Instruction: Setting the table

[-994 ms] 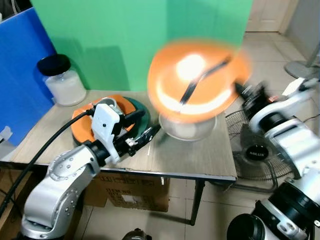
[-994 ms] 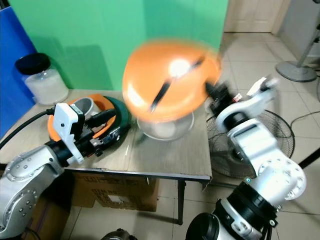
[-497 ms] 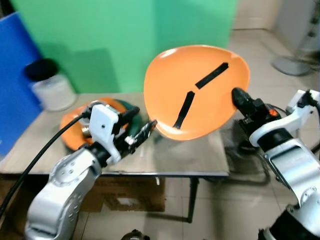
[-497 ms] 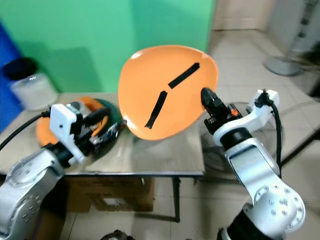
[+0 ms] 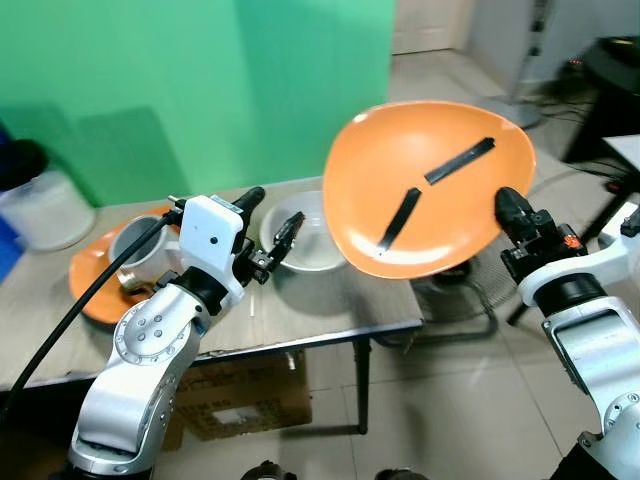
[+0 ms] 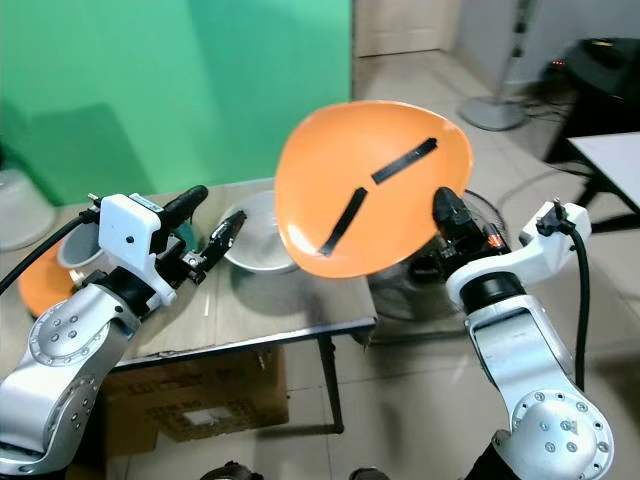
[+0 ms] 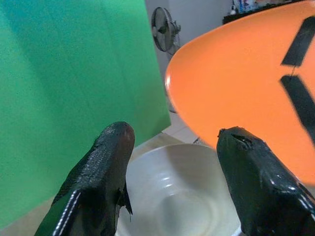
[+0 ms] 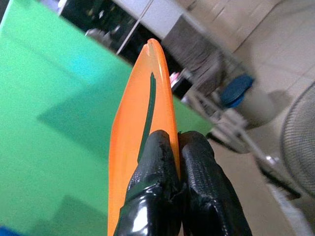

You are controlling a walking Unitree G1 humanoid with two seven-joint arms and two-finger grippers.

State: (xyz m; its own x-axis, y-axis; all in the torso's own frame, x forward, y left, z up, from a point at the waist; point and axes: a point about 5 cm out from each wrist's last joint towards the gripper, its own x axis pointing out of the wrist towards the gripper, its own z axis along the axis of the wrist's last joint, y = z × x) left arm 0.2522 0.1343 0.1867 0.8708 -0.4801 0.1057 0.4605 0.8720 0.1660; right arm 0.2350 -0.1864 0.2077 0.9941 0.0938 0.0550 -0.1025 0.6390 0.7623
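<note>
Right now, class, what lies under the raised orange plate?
The orange plate, pinched at its rim by the right end effector, hangs above the table's right end. A white bowl sits beneath, its right side covered by the plate.

Count of things on and over the desk (image 5: 330, 315)

Two orange plates (image 5: 440, 170) (image 5: 90, 285), one green plate, one white bowl (image 5: 305, 245), one cup (image 5: 135, 262), one jar (image 5: 35, 205), two grippers (image 5: 272, 225) (image 5: 510, 215).
</note>
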